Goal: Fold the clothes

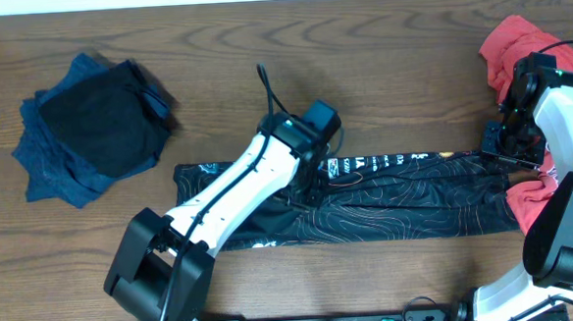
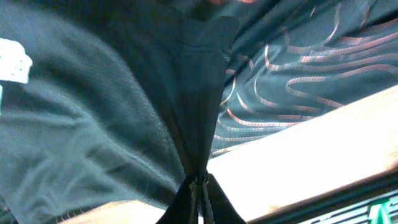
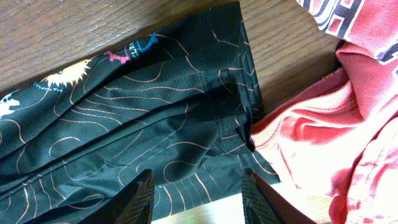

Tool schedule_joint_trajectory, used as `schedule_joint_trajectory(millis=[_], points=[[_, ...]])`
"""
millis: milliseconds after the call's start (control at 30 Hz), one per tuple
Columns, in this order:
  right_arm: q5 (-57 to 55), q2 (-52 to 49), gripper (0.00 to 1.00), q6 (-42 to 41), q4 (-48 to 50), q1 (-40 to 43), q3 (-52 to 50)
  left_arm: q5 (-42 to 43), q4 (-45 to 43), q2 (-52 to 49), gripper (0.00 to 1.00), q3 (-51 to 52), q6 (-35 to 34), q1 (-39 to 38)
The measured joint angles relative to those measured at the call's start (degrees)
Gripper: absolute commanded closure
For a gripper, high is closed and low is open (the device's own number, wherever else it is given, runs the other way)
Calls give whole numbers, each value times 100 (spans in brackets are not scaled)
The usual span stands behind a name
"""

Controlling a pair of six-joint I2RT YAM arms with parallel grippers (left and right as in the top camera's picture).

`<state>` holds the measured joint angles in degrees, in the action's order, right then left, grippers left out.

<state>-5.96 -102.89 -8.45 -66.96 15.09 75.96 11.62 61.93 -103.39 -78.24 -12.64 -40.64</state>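
Where the left claw (image 2: pixel 199 190) meets cloth, its tips are pinched tight on a gathered ridge of the black jersey (image 1: pixel 406 198), apparently about to let it go.

Jersey: laid as a long narrow strip on the table (image 1: pixel 378 38), running out to either side of that claw, pale contour lines up.

Right claw (image 3: pixel 199 196): half spread, holding nothing, poised just above the strip's far end, likely placed to take or steady that end.

Red garment (image 3: pixel 311 137): touching the jersey's end, just beyond the right claw; probably waiting its turn.

Dark blue pile (image 1: pixel 93 126): well apart, on the far side of the left claw; looks folded already and set aside.
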Motion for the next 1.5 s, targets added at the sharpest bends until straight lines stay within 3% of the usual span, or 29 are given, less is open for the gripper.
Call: schedule_joint_trajectory(millis=[200, 267, 600, 667, 767, 933, 1500], points=[[0, 0, 53, 0, -31, 0, 0, -15, -55, -11, 79, 28, -39, -39], [-11, 0, 47, 0, -98, 0, 0, -74, -144, -11, 77, 28, -55, -39], [-50, 0, 47, 22, -48, 387, -9, -376, -225, -11, 77, 28, -131, 107], [-52, 0, 50, 24, -7, 496, -48, -411, -238, -11, 77, 28, -214, 234], [-13, 0, 64, 48, 136, 654, -190, -415, -236, -11, 77, 28, -286, 409], [293, 0, 58, 76, 295, 935, -546, -433, -236, -11, 77, 28, -372, 490], [396, 0, 60, -260, 2015, 1864, -1705, -431, -282, -11, 77, 28, -389, 485]])
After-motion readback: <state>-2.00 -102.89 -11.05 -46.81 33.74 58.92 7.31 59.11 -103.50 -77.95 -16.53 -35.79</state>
